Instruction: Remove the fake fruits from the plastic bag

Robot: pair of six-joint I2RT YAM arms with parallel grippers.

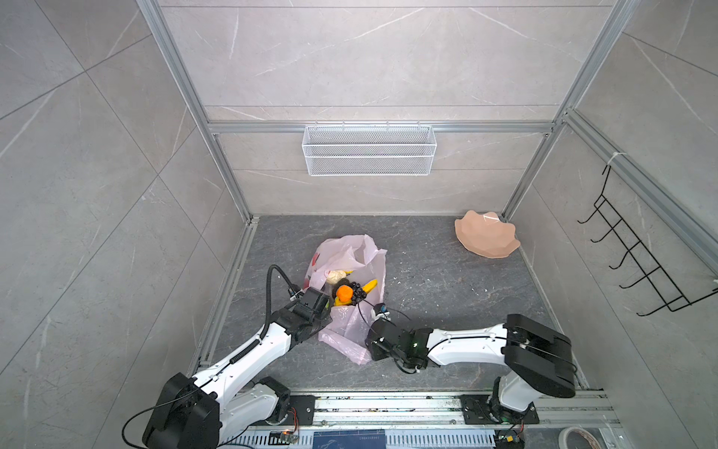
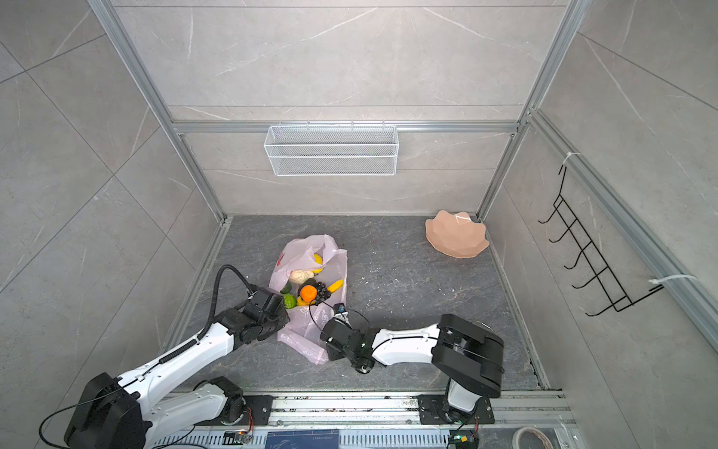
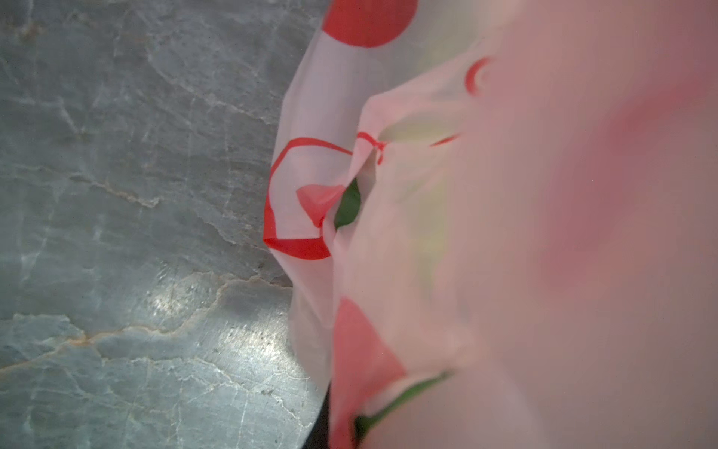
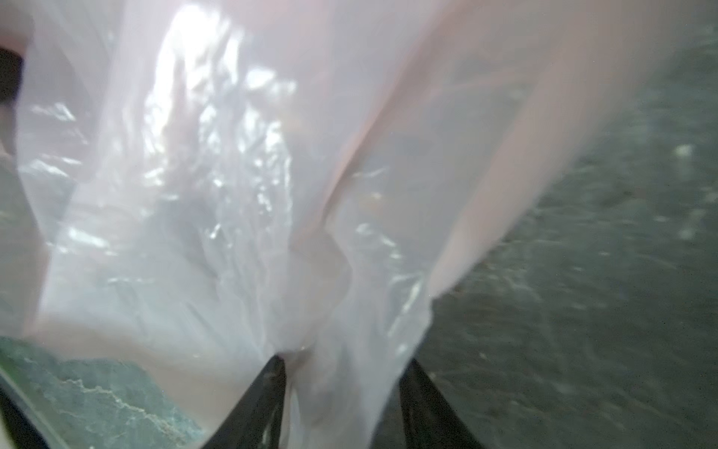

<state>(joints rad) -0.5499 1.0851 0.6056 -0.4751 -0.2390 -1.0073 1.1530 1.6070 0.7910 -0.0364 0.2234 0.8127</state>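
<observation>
- left gripper [image 1: 325,306], lower left of centre in both top views: jaws pressed together at the bag's left edge. you cannot tell whether any film is caught between them.
- plastic bag [image 1: 351,252], centre frame, lies on the grey floor [image 1: 447,295] with its mouth gaping.
- fake fruits [image 2: 309,291] sit in that mouth: cream lumpy piece [image 1: 336,276], orange [image 1: 343,292], grape bunch [image 1: 358,291], banana [image 1: 369,285], green fruit [image 2: 289,300].
- right gripper [image 4: 345,361], at the bag's lower right end: fingers spread, loose film between them.
- peach plate [image 1: 487,239], upper right of the floor, well apart from the bag.
</observation>
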